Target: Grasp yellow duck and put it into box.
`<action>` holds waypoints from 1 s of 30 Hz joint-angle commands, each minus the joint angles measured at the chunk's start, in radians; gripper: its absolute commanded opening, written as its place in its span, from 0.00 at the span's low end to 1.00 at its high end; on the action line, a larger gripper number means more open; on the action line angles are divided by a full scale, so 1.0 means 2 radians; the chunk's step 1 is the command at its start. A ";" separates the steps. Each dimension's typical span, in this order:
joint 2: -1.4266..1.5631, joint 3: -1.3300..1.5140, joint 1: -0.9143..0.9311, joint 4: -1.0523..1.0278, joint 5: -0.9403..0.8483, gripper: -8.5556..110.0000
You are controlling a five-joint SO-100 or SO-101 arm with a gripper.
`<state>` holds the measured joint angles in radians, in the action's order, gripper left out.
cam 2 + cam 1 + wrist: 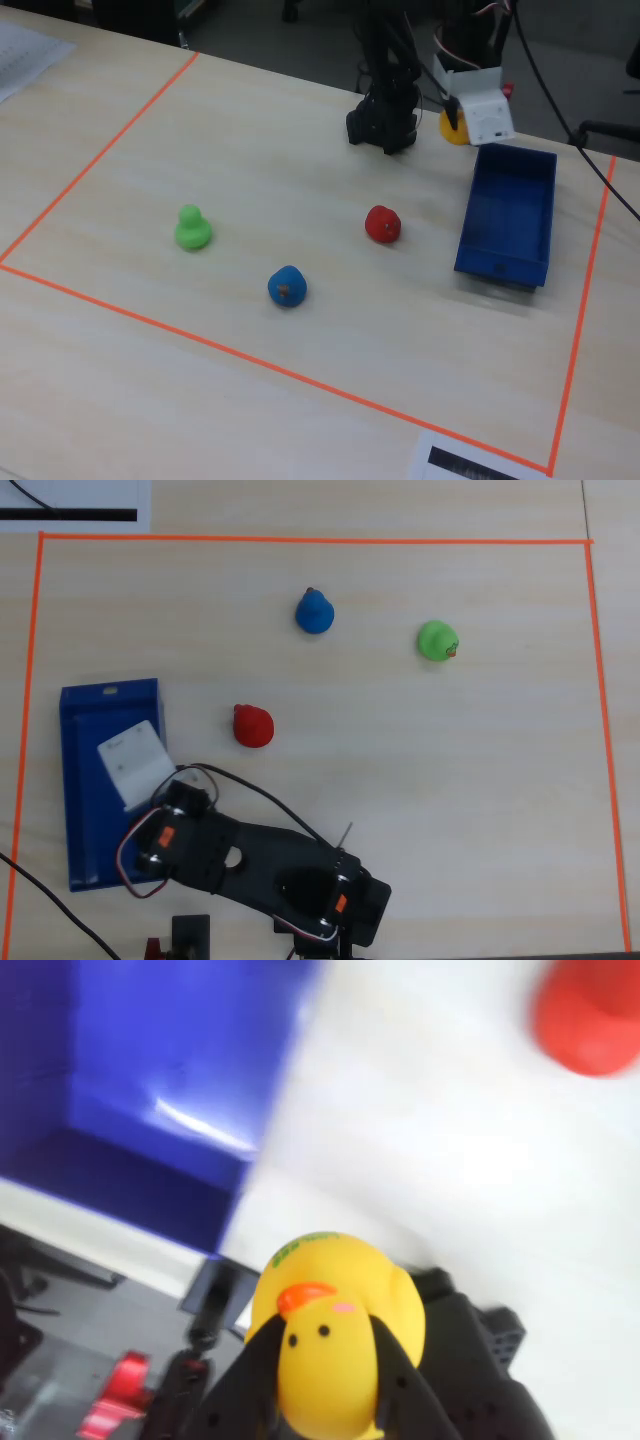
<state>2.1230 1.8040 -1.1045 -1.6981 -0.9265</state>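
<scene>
My gripper (328,1332) is shut on the yellow duck (335,1305), its black fingers (255,1360) on either side of the head with the orange beak. The duck hangs in the air by the near right edge of the blue box (150,1070). In the overhead view the black arm hides the duck and the gripper (137,763), which is over the right side of the box (85,820). In the fixed view the duck (452,130) shows beside the white block, just past the far end of the box (505,215).
A red duck (252,726) stands right of the box, also in the wrist view (590,1015). A blue duck (315,611) and a green duck (437,640) stand farther off. Orange tape (300,540) frames the table. The arm base (330,900) is at the front edge.
</scene>
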 commanded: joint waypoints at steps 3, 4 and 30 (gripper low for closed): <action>-0.134 -0.173 -0.037 -0.001 0.011 0.07; -0.157 -0.199 -0.039 -0.005 0.011 0.07; -0.527 -0.550 -0.008 -0.031 0.018 0.21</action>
<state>1.0538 0.7563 -1.1428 -1.7365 -0.8958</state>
